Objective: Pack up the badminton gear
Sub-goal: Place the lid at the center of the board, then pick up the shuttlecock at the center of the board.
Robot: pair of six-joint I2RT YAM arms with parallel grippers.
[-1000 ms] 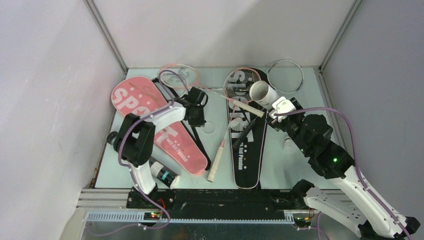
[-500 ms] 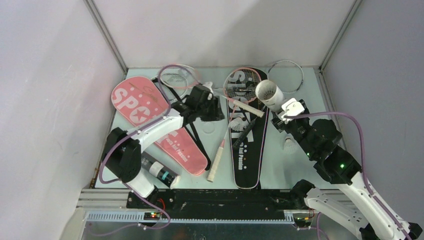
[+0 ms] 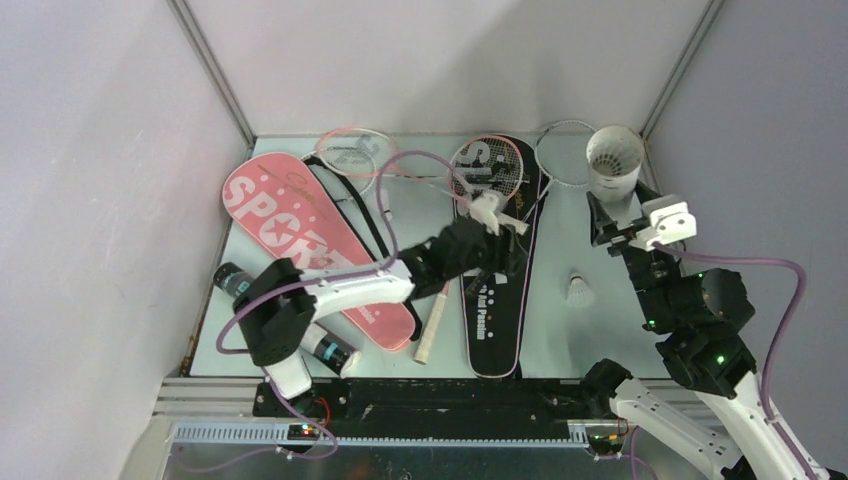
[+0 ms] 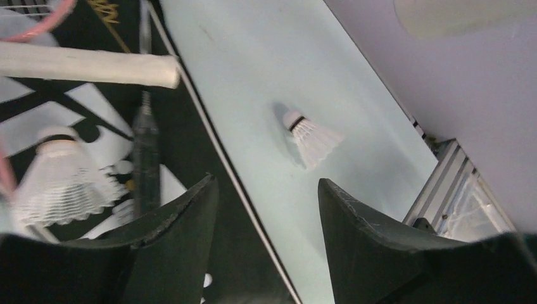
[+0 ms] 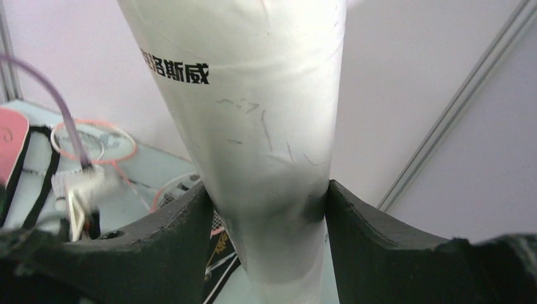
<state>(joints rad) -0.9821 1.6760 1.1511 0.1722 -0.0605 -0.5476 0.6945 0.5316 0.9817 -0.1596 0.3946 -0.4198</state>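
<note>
1. Across the surface [image 3: 580,340], nothing reads as packed. The pink cover [image 3: 300,235] and black cover [image 3: 495,310] lie flat, with every racket outside them. The pink racket [image 3: 355,150] is at the back, a second racket [image 3: 487,168] rests on top of the black cover, and a white racket [image 3: 565,160] is at back right.
2. One shuttle [image 3: 578,290] lies loose on the bare surface, right of the black cover. A black tube [image 3: 328,347] lies by the left arm's base.
3. Right gripper [image 5: 266,190]: jaws clamped on the white tube [image 3: 612,158], which is raised at back right with its mouth upward. It holds at least one shuttle.
4. Left gripper [image 4: 266,190]: jaws apart and empty, over the black cover's edge, pointed toward the shuttle.
5. Judgement: early stage. The loose shuttles have yet to go into tubes, and rackets into covers.
6. The left wrist view shows a second shuttle [image 4: 60,183] on the black cover, which the overhead view hides under the arm. The right wrist view alone shows the grip on the tube close up. Only the overhead view gives the full layout.
</note>
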